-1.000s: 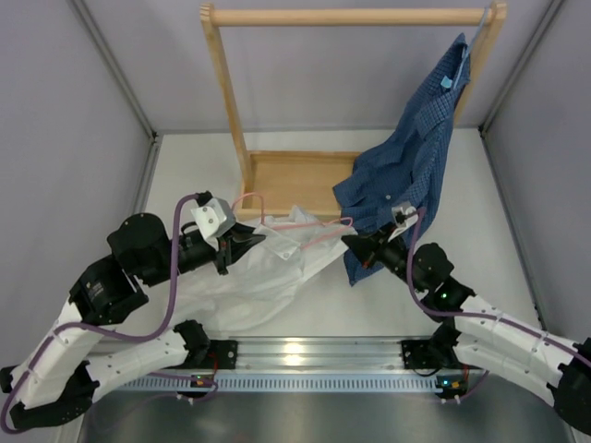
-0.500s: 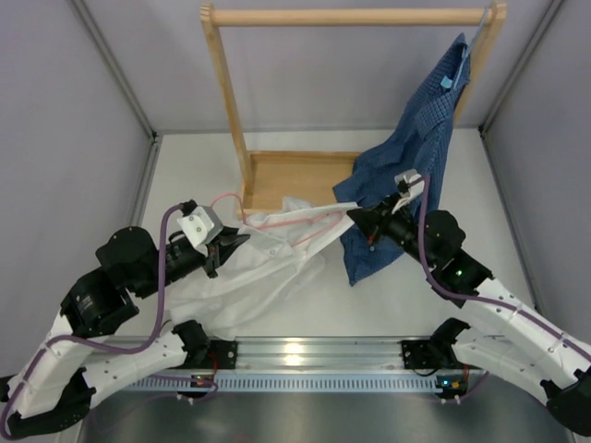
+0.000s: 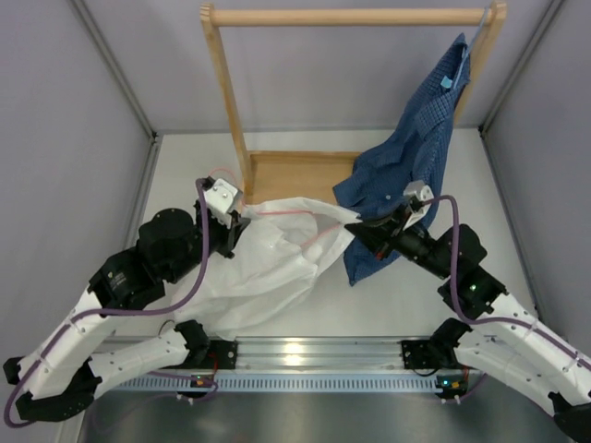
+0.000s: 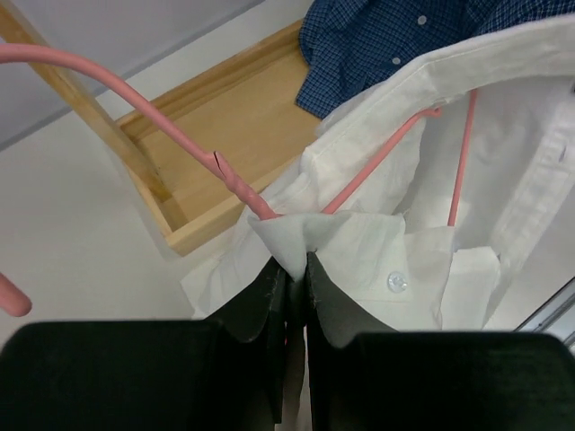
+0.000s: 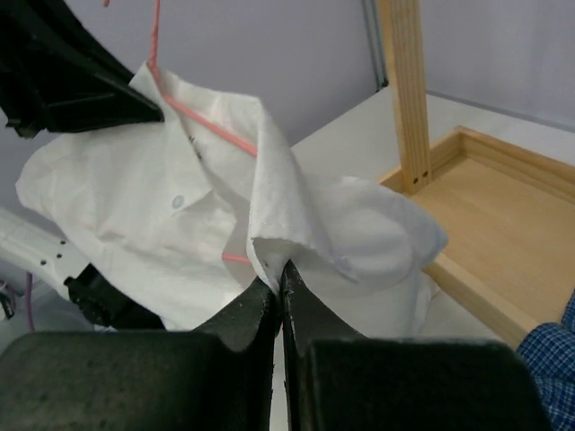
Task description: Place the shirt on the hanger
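The white shirt (image 3: pixel 268 263) hangs between my two grippers above the table, draped over the pink hanger (image 3: pixel 305 242). My left gripper (image 3: pixel 233 221) is shut on a fold of the shirt (image 4: pixel 296 242) by the collar, right at the hanger's neck (image 4: pixel 234 184). My right gripper (image 3: pixel 355 229) is shut on the shirt's other shoulder edge (image 5: pixel 269 251). Pink hanger wire (image 5: pixel 211 126) shows through the shirt opening. The hanger's hook (image 3: pixel 220 177) curls up behind the left gripper. The shirt's lower part lies on the table.
A wooden rack (image 3: pixel 226 83) with a tray base (image 3: pixel 295 180) stands at the back. A dark blue checked shirt (image 3: pixel 416 157) hangs from its right end on a pale blue hanger and drapes onto the table beside my right gripper. Grey walls enclose three sides.
The right gripper has risen and both have spread the shirt wider. The left gripper moved down and toward the rack; the right hardly moved sideways. The shirt now hangs more open over the hanger.
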`<state>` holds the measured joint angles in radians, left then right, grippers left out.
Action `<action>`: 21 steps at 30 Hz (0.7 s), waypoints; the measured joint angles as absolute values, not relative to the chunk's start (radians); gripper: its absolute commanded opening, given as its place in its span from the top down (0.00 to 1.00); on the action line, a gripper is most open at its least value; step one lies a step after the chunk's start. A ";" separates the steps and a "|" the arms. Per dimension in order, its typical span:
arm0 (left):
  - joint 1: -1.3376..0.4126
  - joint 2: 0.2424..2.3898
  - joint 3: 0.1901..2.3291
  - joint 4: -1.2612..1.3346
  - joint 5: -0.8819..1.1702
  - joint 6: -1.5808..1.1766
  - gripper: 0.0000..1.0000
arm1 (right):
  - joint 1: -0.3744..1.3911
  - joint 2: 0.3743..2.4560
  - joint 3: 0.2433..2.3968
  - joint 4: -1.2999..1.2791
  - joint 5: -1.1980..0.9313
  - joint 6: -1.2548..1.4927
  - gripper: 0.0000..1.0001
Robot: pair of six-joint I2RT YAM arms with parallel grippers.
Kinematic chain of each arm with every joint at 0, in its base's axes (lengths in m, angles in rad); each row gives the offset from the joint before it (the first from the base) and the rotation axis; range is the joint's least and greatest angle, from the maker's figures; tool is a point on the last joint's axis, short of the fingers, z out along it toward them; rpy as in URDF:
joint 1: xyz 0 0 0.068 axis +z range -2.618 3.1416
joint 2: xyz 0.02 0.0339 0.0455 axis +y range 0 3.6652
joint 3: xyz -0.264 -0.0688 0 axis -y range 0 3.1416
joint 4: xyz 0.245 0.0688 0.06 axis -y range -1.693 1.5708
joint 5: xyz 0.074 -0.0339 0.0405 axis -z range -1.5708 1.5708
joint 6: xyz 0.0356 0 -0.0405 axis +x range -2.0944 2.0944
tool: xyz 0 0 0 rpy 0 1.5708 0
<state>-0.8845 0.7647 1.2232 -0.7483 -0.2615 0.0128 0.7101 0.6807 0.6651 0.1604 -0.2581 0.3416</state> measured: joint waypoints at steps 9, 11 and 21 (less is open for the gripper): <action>-0.885 0.741 1.109 -0.445 -0.167 -0.173 1.00 | 0.970 0.723 0.384 0.398 -0.225 0.424 1.00; -0.885 0.728 1.066 -0.378 -0.112 -0.183 1.00 | 0.987 0.783 0.342 0.443 -0.207 0.440 1.00; -0.885 0.686 0.912 -0.178 0.006 -0.123 1.00 | 0.990 0.646 0.331 0.355 -0.090 0.430 0.46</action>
<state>-0.8848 0.6865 0.9115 -0.1780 0.0063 -0.1234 0.9897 0.6464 0.3305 0.3550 -0.0898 0.4301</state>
